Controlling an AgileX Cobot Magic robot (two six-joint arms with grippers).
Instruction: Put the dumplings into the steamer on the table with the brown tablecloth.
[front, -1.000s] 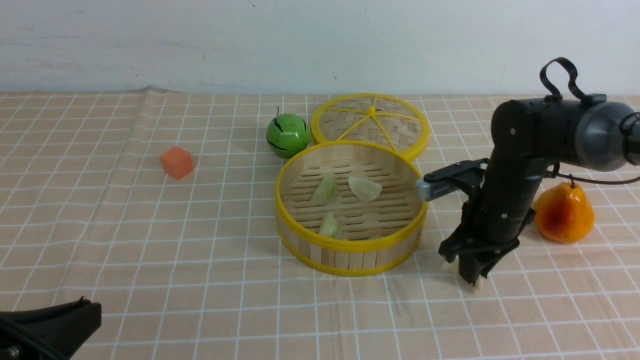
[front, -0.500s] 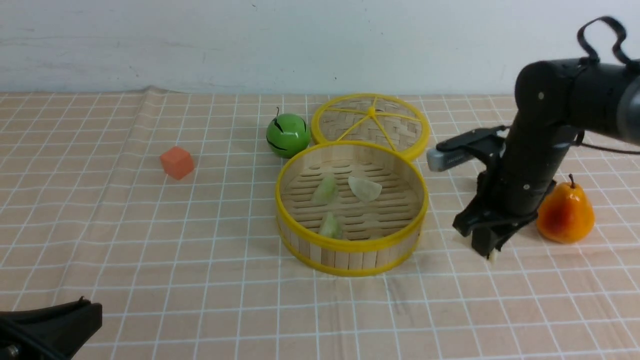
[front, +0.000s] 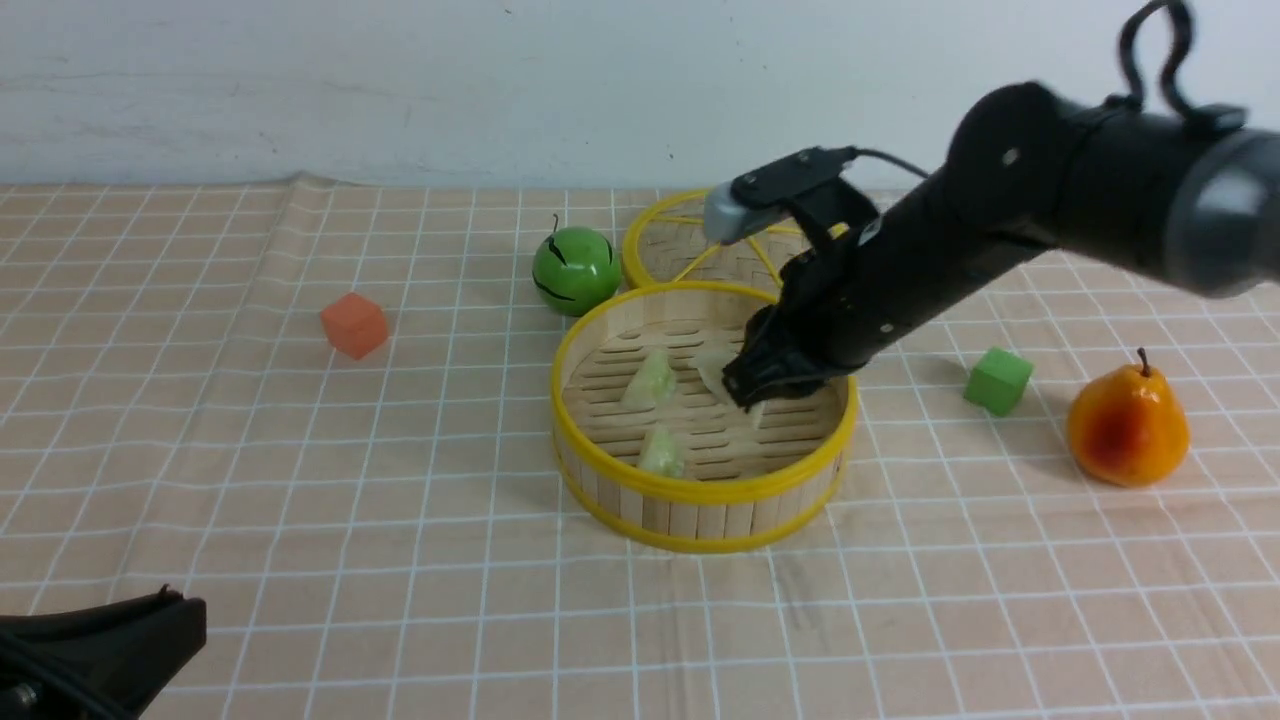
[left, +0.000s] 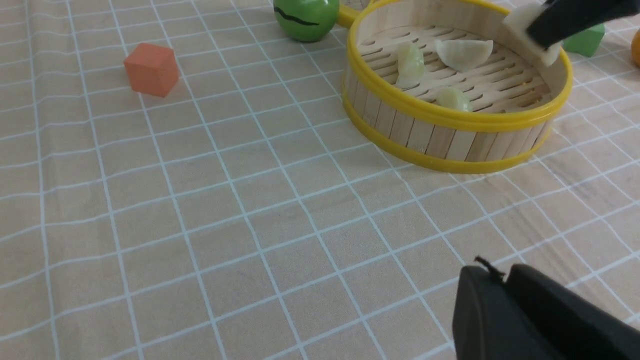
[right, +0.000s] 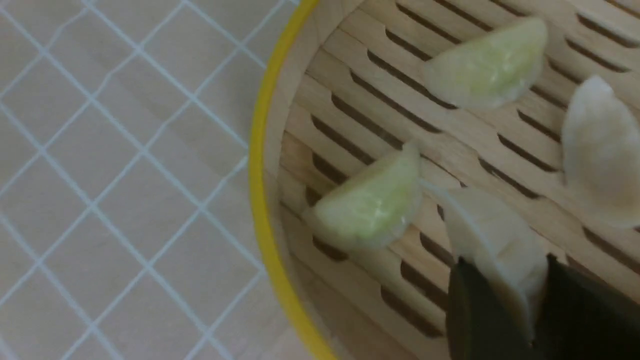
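Right wrist view: your R gripper (right: 500, 285) clamps a cream dumpling (right: 492, 235) over the steamer (right: 258, 150) floor. Green dumplings (right: 370, 205) (right: 485, 65) and a second cream dumpling (right: 600, 145) lie inside. Steamer sits on brown tablecloth (right: 100, 150). Your L gripper (left: 500, 280): open/shut can't be told.

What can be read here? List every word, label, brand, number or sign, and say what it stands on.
None: no view shows a readable word, label, brand, number or sign.
The black marks on the green ball are streaks, not letters.
The steamer, held dumpling, orange cube and green cube bear no writing; the tablecloth has only white grid lines.
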